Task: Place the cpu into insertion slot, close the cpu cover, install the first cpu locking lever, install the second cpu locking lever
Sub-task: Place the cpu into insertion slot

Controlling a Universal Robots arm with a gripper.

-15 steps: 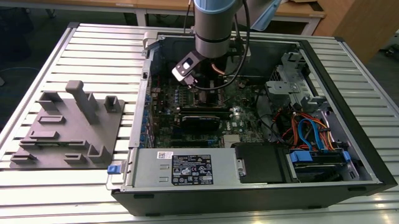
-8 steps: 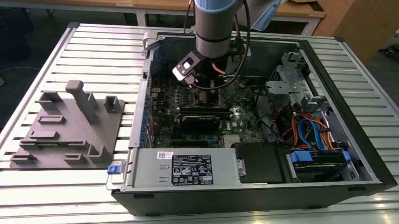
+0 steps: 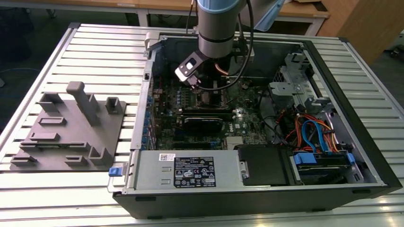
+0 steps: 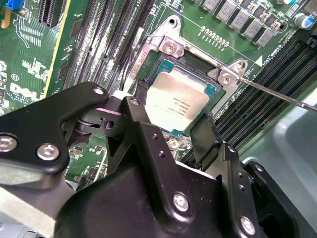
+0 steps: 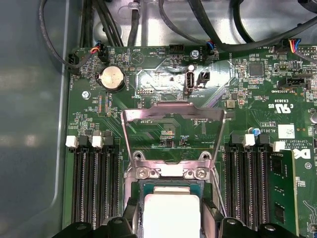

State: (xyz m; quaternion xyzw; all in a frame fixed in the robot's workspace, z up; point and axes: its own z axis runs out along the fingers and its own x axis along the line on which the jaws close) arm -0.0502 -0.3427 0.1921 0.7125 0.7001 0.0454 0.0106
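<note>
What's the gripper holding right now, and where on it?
The gripper straddles the cpu at the insertion slot; whether it is holding it cannot be told.

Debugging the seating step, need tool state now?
Tool: straddles the cpu at the insertion slot; whether it is clamped or released cannot be told.

Exterior view: high and far, looks down on the open computer case (image 3: 252, 201).
Both wrist views: very near, share the cpu (image 4: 176, 101).
</note>
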